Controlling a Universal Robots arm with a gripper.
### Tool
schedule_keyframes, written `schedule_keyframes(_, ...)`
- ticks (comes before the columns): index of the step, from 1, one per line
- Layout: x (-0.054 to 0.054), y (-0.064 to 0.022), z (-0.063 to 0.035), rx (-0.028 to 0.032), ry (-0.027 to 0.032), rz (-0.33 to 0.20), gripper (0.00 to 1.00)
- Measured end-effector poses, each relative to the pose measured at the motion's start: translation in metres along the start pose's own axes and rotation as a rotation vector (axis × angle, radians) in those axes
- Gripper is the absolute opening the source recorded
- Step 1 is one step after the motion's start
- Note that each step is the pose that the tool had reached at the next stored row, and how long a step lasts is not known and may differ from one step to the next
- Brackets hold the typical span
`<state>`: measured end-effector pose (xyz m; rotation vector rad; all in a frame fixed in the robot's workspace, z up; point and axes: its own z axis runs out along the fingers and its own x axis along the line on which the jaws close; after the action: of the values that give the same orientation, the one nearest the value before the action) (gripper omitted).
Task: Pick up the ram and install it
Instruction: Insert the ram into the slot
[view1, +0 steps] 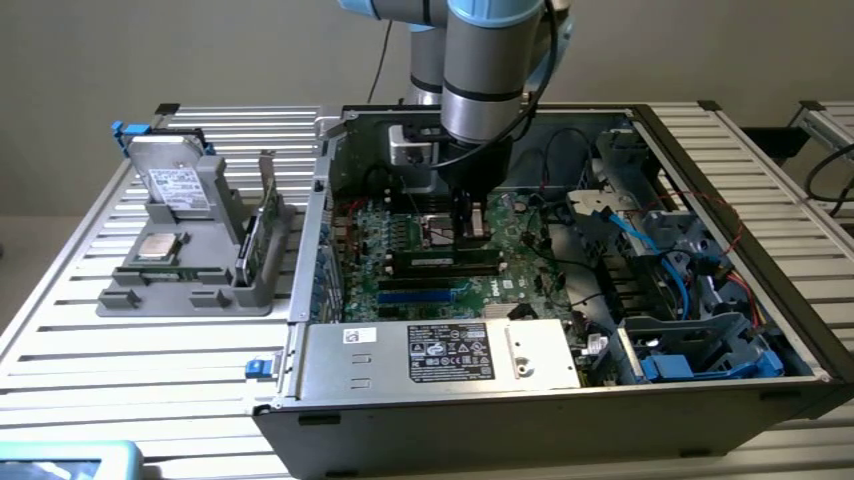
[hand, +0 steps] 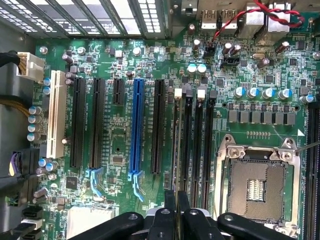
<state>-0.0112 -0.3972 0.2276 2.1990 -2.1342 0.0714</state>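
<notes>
Gripper (view1: 467, 232) is down inside the open computer case (view1: 747, 330) on the table (view1: 134, 350), right over the motherboard (hand: 125, 60). The fingers (hand: 183, 210) are almost closed, pinching a thin board seen edge-on. I judge this to be the ram (hand: 175, 150). It runs in line with the outermost memory slot, on the side nearest the black expansion slots; the other memory slots (hand: 201, 145) sit empty beside it, and the open CPU socket (hand: 255, 190) is beyond them. Pick-up looks done and the ram is lined up at its slot. Cannot tell whether it is fully seated or the end latches are locked, so the install is not confirmed.
</notes>
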Motion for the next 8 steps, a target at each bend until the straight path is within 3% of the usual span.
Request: schedule_keyframes(8,-0.0001,0.0016,0.0017,0.0071,-0.0001,0.001,0.13)
